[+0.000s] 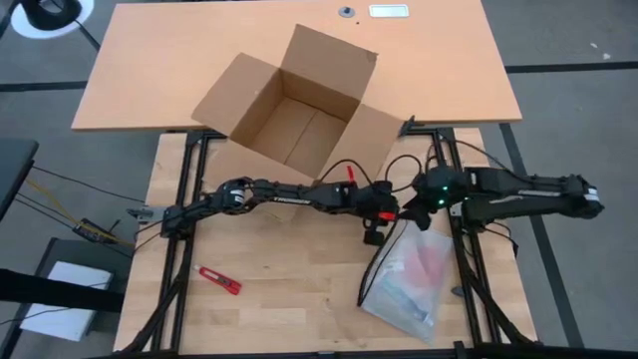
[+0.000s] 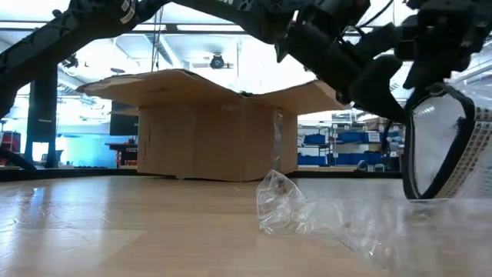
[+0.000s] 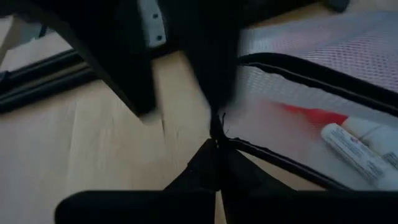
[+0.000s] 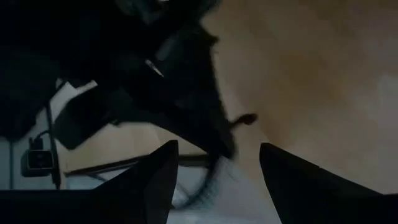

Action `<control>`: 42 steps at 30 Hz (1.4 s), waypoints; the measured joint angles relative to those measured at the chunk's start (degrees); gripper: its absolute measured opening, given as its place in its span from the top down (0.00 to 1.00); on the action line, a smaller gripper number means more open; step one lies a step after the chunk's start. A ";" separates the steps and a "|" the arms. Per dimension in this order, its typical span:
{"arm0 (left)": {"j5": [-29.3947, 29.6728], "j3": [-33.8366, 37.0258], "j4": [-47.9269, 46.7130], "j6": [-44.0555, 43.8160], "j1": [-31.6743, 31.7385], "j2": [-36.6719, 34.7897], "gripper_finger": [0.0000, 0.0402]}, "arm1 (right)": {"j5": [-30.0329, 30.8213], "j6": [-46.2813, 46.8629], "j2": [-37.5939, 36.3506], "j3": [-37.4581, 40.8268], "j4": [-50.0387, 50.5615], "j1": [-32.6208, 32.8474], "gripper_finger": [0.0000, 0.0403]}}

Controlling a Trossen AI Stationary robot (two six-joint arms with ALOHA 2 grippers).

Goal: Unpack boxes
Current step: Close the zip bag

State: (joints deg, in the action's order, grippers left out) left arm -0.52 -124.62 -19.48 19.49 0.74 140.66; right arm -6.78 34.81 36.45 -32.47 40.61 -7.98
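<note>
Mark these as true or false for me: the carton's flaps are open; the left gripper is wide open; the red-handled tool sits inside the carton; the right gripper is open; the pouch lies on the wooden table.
1. The carton has its flaps open: true.
2. The left gripper is wide open: false. It is shut on the black edge of the mesh pouch.
3. The red-handled tool sits inside the carton: false. It lies on the wooden table, on the left arm's side.
4. The right gripper is open: true.
5. The mesh pouch lies on the wooden table: true, with one edge lifted.
</note>
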 joint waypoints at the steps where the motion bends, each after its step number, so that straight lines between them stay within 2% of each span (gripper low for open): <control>1: 0.52 0.01 -0.30 0.00 -0.15 0.03 0.97 | 0.14 0.00 -1.31 0.15 0.69 -0.79 0.43; 4: 1.87 0.13 -1.11 0.00 -0.66 0.07 0.97 | -0.99 0.79 -4.77 2.17 0.51 -3.15 0.43; 9: 2.00 0.04 -3.53 -0.15 -1.17 -1.83 0.97 | -4.91 1.62 -5.61 7.60 -1.06 -5.90 0.43; 14: 1.85 0.09 -9.99 -0.15 -1.23 -4.04 0.97 | -11.17 0.50 -5.22 13.05 -13.83 -7.02 0.43; 17: 1.72 0.04 -10.15 -0.17 -1.26 -4.46 0.97 | -15.72 -0.03 -3.84 16.70 -22.61 -6.79 0.43; 23: -0.23 0.43 -9.92 -0.17 -0.65 -4.46 0.97 | -17.47 -2.99 -1.14 21.92 -36.37 -6.08 0.43; 28: -0.44 0.81 -8.94 -0.18 -0.47 -4.48 0.96 | -18.71 -8.09 -0.13 21.48 -37.43 -6.11 0.43; 34: -0.97 0.83 -6.87 -0.40 -0.51 -4.48 0.96 | -23.07 -7.89 0.39 21.40 -39.22 -6.06 0.45; 36: -0.95 0.83 -6.80 -0.48 -0.51 -4.50 0.96 | -24.05 -7.80 0.35 21.40 -39.84 -6.06 0.50; 38: -0.77 0.83 -6.83 -0.46 -0.49 -4.50 0.96 | -24.39 -7.49 0.33 21.38 -40.44 -6.05 0.60; 42: -0.58 0.83 -7.32 -0.52 -0.49 -4.55 0.96 | -24.51 -6.91 0.33 21.37 -40.05 -6.19 0.88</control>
State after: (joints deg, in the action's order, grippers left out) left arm -1.11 -123.79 -26.80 18.96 0.25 136.11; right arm -31.28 27.90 36.77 -11.09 0.56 -14.17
